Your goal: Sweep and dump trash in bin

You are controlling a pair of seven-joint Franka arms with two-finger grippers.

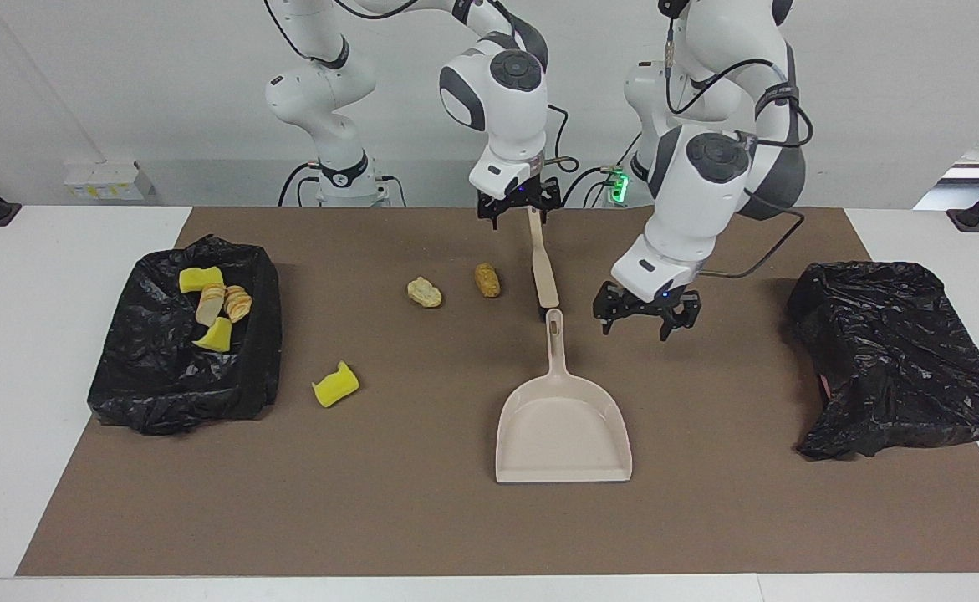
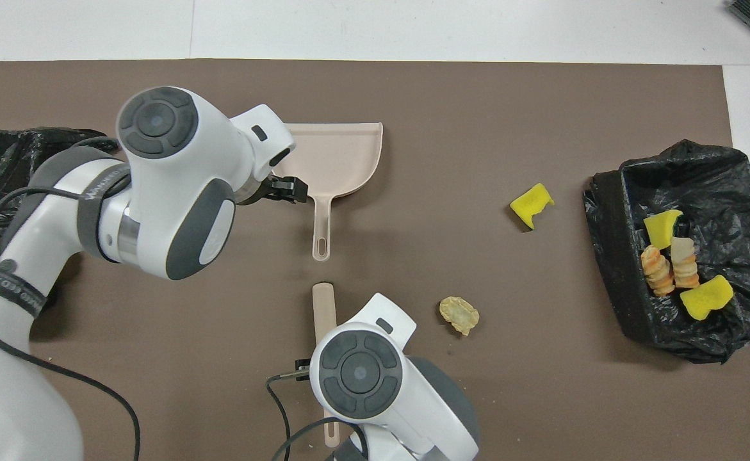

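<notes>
We list: left gripper (image 1: 646, 315), jaws wide and empty, hanging just beside the dustpan (image 1: 562, 426) handle at mid-mat. Right gripper (image 1: 519, 206), jaws wide and empty, over the brush handle (image 1: 543, 270) near the robots' edge. Three trash lumps on the brown mat (image 1: 422, 518): brown (image 1: 486, 279), beige (image 1: 425, 292), yellow (image 1: 335, 385). Four more in the black-lined bin (image 1: 173, 393) at the right arm's end. A black bag (image 1: 899, 359) at the left arm's end.

Bright, even light from above leaves only soft, short shadows on the brown mat (image 1: 422, 518) under the arms and beside the dustpan (image 1: 563, 426), both views sharp, with faint sheen on the black bags (image 1: 899, 351).
</notes>
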